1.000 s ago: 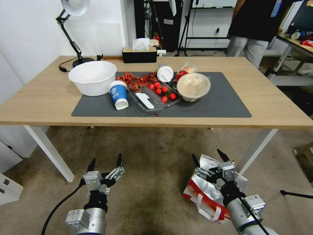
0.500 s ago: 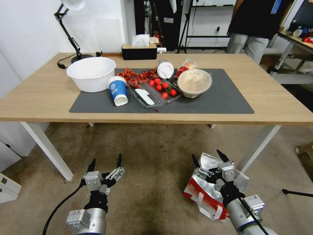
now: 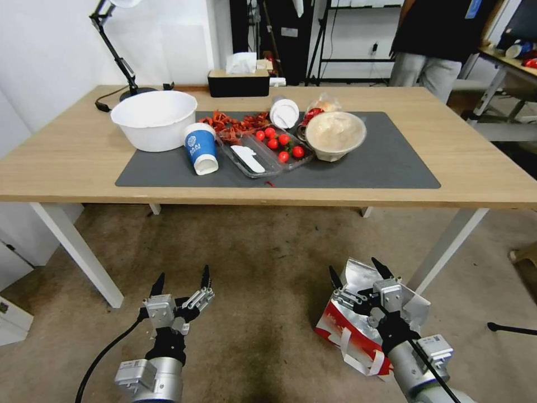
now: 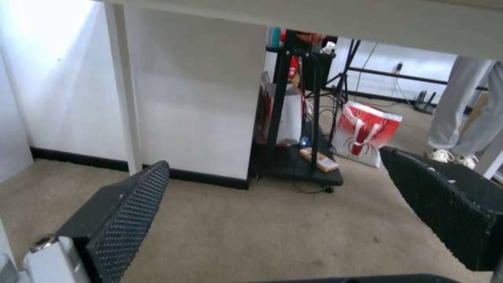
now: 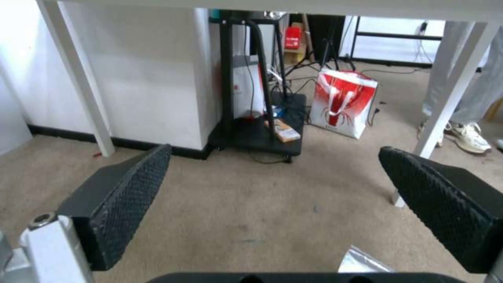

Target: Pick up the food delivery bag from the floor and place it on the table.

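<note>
**Bag on the carpet, both grippers spread wide in front of the table**

Head view: the table (image 3: 72,168) is the landmark. Its light-wood top carries a dark grey mat (image 3: 380,162) with a white bowl (image 3: 154,119), a blue paper cup (image 3: 199,147), a clear tray of tomatoes (image 3: 279,146) and a lidded bowl (image 3: 334,134). The food delivery bag (image 3: 349,330) lies on the floor (image 3: 263,252) on the robot's side of the table, close to the table's right front leg, its foil-lined mouth turned up toward the table and its white strap handles trailing toward the robot. The right gripper (image 3: 359,275) hangs over the bag's open mouth, fingers spread wide and holding nothing (whether a fingertip touches the foil is hard to tell). The left gripper (image 3: 180,280) hovers over bare carpet in front of the table's left half, well apart from the bag, fingers likewise spread and empty.

Left wrist view: the left gripper's two ribbed pads (image 4: 128,220) stand far apart over the carpet, looking under the tabletop. Beyond the table stand a black stand (image 4: 293,118) and a second red-and-white bag (image 4: 367,131).

Right wrist view: the right gripper's pads (image 5: 128,196) are equally wide apart, with nothing between them. A silver corner of the food delivery bag (image 5: 361,263) shows just below them, on the robot's side of the table.
</note>
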Controlling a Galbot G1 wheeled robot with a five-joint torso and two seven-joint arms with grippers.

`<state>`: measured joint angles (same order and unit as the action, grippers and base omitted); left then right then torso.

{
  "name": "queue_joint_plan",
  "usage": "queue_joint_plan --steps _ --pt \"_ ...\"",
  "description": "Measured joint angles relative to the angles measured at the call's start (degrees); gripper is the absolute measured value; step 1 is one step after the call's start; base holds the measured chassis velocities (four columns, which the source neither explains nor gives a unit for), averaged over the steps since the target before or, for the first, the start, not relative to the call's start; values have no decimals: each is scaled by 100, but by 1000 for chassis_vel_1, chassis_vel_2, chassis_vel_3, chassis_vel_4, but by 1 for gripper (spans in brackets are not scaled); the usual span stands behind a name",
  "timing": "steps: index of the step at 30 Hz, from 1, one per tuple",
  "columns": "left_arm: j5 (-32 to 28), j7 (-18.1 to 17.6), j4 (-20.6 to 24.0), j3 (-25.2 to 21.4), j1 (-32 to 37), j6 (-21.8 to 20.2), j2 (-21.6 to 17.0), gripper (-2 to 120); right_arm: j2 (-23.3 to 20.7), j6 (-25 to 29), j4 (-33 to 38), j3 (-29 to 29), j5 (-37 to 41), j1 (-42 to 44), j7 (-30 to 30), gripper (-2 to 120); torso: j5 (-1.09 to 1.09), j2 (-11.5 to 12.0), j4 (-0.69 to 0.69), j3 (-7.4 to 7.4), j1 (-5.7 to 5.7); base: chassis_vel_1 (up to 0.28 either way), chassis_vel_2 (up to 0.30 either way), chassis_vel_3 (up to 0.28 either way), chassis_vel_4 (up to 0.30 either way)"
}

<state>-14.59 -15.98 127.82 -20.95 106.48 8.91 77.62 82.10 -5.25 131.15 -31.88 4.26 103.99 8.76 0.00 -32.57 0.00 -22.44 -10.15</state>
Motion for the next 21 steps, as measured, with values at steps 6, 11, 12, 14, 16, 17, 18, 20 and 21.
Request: queue_joint_plan --steps 6,11,12,14,16,17,18,20,21 --pt "5 0 -16 5 -5 20 0 100 -2 0 -2 -1 0 1 1 100 0 158 0 97 63 0 0 0 0" --pt "20 -1 -36 10 -12 35 1 100 -6 0 -2 -3 4 1 1 100 0 253 0 156 99 0 0 0 0" --pt "21 -3 -39 11 -13 37 1 100 -8 -1 -2 -4 5 1 1 100 0 275 0 170 107 0 0 0 0" --pt "21 -5 -39 12 -14 37 1 100 -10 -1 -2 -6 9 0 1 100 0 317 0 196 123 0 0 0 0" --pt "24 -7 -39 13 -15 37 1 100 -11 -2 -2 -9 12 0 1 100 0 380 0 236 146 0 0 0 0" --pt "24 -7 -39 13 -15 37 1 100 -11 -2 -2 -9 12 0 1 100 0 380 0 236 146 0 0 0 0" --pt "25 -7 -39 13 -16 37 1 100 -11 -2 -2 -9 12 0 1 100 0 385 0 239 148 0 0 0 0" --pt "27 -8 -39 12 -17 37 1 100 -11 -2 -2 -9 14 0 1 100 0 424 0 265 162 0 0 0 0" --pt "29 -9 -39 12 -17 37 1 100 -10 -2 -1 -10 15 0 1 100 0 451 0 284 171 0 0 0 0"
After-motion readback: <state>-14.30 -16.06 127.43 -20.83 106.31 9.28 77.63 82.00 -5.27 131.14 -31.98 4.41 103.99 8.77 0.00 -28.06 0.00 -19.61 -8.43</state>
